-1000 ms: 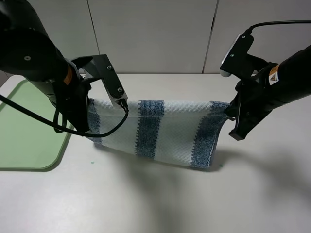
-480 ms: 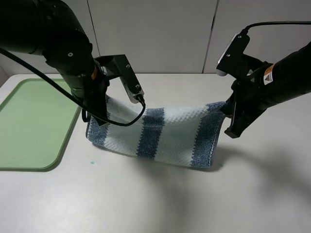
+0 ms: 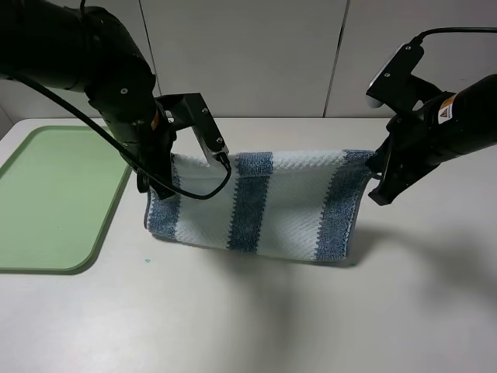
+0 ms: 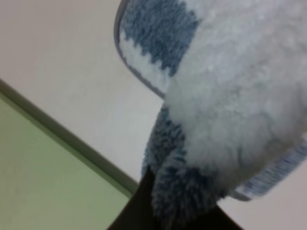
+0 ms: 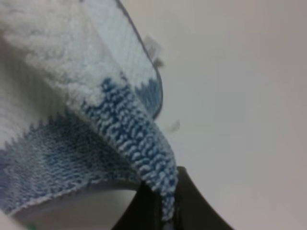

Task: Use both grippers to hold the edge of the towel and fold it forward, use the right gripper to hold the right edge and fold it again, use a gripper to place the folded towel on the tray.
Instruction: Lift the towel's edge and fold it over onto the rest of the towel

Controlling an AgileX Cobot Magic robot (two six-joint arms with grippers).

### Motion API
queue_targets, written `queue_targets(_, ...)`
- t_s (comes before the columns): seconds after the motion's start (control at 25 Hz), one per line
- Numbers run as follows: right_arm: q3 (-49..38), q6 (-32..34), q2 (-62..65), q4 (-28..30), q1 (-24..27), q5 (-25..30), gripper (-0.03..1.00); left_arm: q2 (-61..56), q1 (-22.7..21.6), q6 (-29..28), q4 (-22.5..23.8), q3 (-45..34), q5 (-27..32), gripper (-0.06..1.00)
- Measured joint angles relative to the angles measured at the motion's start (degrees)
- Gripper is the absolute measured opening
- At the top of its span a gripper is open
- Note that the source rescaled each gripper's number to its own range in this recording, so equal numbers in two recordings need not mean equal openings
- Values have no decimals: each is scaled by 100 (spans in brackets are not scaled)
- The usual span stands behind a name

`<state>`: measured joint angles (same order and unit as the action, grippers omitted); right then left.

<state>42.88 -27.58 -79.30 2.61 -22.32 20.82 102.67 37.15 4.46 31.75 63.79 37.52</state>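
Note:
The towel (image 3: 264,203), white with blue-grey stripes, hangs stretched between my two grippers above the table, its lower edge near the tabletop. My left gripper (image 3: 165,177) is shut on the towel's left corner; the left wrist view shows the fabric (image 4: 225,110) bunched in the black claw. My right gripper (image 3: 375,172) is shut on the right corner; the right wrist view shows a blue stripe (image 5: 139,143) pinched between the fingers and a small tag (image 5: 153,48). The light-green tray (image 3: 54,198) lies at the far left, and its rim shows in the left wrist view (image 4: 72,143).
The white table (image 3: 256,318) stretches out in front of the towel. A pale panelled wall (image 3: 256,54) stands behind. A black cable (image 3: 210,183) loops from the left arm in front of the towel's left end.
Both grippers have carried the held edge of the towel toward the back and slightly right. The left arm swung in from the left over the tray's edge. Both stay shut on the towel.

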Motion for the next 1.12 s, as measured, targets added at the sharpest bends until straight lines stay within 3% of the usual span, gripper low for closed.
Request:
queue_targets(0.68, 0, -116, 0, -142, 63, -103, 0, 349, -100, 23, 17, 65, -517, 0)
queue_targets(1.12, 0, -116, 0, -148, 63, -108, 0, 367, -106, 23, 24, 65, -549, 0)
